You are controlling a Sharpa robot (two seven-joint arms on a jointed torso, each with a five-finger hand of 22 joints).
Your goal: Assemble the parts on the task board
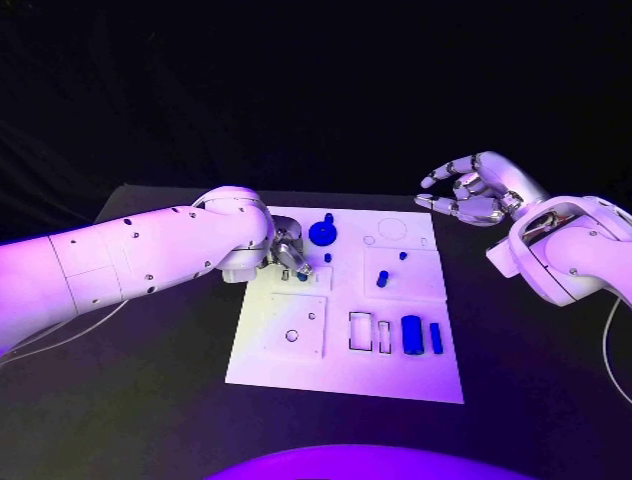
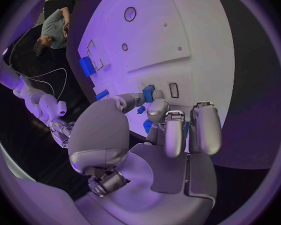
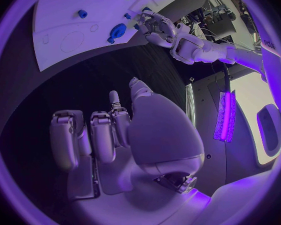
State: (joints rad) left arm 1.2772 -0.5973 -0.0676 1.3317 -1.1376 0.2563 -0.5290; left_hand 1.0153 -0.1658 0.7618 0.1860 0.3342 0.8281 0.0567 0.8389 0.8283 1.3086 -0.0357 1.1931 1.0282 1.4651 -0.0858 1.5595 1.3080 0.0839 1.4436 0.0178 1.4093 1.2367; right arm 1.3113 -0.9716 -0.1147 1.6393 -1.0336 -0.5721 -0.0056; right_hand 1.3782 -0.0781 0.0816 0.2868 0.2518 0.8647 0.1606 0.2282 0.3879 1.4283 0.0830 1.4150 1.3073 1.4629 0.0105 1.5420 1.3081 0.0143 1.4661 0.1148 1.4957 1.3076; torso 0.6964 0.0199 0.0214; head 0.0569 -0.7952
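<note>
On the board (image 1: 280, 360) some parts stand seated, others lie loose; left hand (image 1: 290, 254) pinches a peg (image 2: 148, 93), right hand (image 1: 468, 192) hangs spread.

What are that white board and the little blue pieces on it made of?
The task board looks like rigid matte plastic: flat, white, with crisply cut recesses, though painted metal is possible. The blue parts look like moulded or printed plastic, evenly coloured with a soft sheen. The left hand beside them appears to be polished metal, given its bright silver reflections.

Black table (image 1: 143, 400), perhaps dark cloth (image 1: 259, 90) behind.
</note>
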